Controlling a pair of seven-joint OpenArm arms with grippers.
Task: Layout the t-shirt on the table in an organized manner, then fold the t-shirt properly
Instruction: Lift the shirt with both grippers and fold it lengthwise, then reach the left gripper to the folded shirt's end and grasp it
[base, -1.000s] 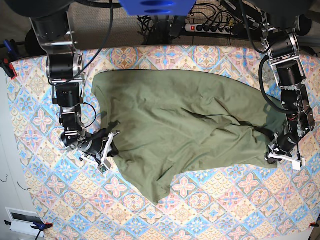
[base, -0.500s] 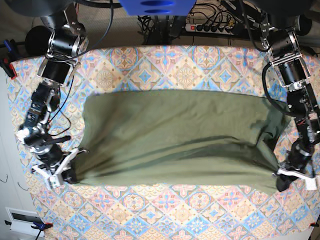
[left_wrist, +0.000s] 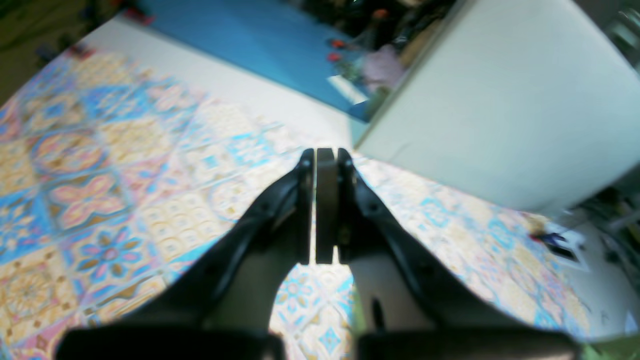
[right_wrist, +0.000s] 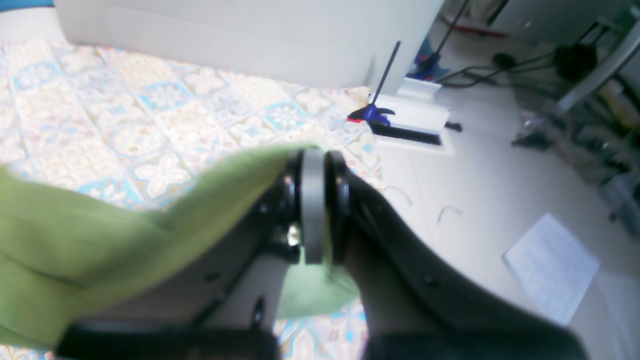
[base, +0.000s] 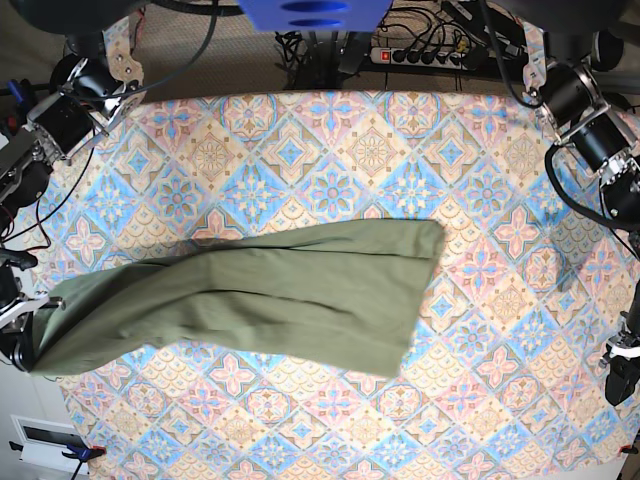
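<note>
The olive-green t-shirt (base: 260, 300) lies as a long creased band across the table (base: 330, 150), from the left edge to past the middle. My right gripper (base: 18, 340) hangs past the table's left edge, shut on the shirt's left end. The right wrist view shows green cloth (right_wrist: 75, 235) pinched at its closed fingertips (right_wrist: 313, 155). My left gripper (base: 622, 378) is at the far right edge, well away from the shirt. In the left wrist view that gripper (left_wrist: 325, 152) is shut with nothing between its fingers, above bare patterned cloth (left_wrist: 100, 200).
A blue clamp (right_wrist: 372, 114) grips the table's corner and another (base: 15, 120) sits at the left edge. A pale cabinet (left_wrist: 500, 100) stands beside the table. A power strip (base: 420, 55) and cables lie behind it. Paper (right_wrist: 550, 265) lies on the floor.
Both arms swung outward toward the table's edges. The shirt left my left gripper and was dragged left by the right one, collapsing from a wide spread into a narrow band.
</note>
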